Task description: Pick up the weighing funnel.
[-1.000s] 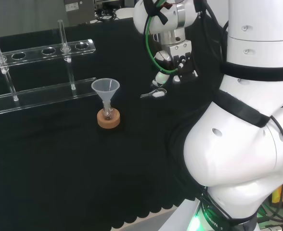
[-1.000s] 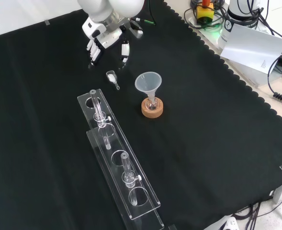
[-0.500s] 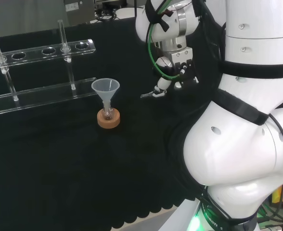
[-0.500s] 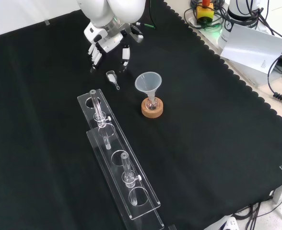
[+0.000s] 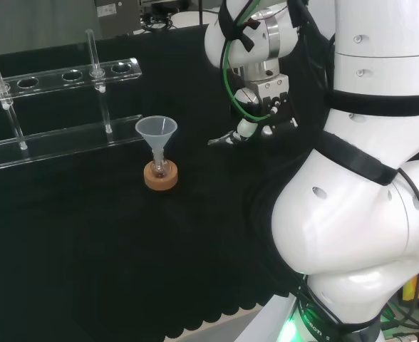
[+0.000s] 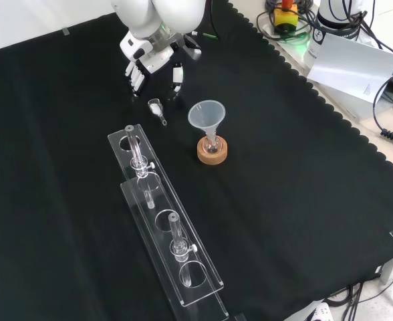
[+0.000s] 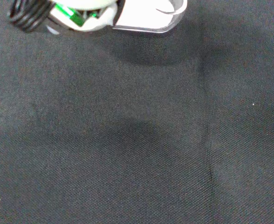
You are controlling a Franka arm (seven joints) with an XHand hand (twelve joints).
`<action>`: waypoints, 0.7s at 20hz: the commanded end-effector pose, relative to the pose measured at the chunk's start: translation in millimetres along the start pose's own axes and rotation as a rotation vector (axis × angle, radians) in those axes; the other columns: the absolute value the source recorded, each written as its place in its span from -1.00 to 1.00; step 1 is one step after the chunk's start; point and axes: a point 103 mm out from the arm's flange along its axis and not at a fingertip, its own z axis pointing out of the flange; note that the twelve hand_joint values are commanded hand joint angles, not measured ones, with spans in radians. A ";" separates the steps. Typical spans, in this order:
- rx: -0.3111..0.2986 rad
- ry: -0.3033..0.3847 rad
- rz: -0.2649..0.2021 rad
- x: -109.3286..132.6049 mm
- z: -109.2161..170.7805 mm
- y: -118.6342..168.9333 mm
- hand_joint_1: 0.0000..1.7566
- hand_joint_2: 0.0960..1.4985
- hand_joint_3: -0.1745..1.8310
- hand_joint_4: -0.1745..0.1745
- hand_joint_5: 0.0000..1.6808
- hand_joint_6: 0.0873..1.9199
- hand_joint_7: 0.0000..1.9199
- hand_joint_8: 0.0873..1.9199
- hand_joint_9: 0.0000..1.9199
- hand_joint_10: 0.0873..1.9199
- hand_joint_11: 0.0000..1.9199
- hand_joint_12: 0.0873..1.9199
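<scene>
The hand (image 6: 151, 59) sits lower than a second ago, fingers apart and empty, at twelve o'clock of the weighing funnel (image 6: 157, 108) on the counter (image 6: 297, 200); the grasp seems near.

From behind the arm (image 5: 352, 214), the head view faces the funnel (image 5: 156, 130); the front view shares it from above; the wrist view sits close over cloth (image 7: 137, 149).

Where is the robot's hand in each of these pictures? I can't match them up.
Head view: hand upper centre, to the right of the funnel.
Front view: hand at the top, fingers pointing down, up-left of the funnel.
Wrist view: a white part of the hand, close up over the cloth.
Landmark: the funnel, in head and front views.
</scene>
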 end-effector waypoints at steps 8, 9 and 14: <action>-0.002 -0.013 -0.014 6.6 9.4 6.6 0.04 -0.25 -0.26 -0.14 -0.39 -0.40 -0.44 -0.38 -0.27 -0.55 -0.52 0.28; -0.001 -0.014 -0.015 8.0 10.6 7.9 0.04 -0.25 -0.25 -0.15 -0.40 -0.40 -0.44 -0.38 -0.27 -0.55 -0.52 0.28; -0.001 -0.011 -0.018 10.5 14.2 11.1 0.04 -0.25 -0.25 -0.17 -0.42 -0.40 -0.44 -0.37 -0.27 -0.55 -0.51 0.28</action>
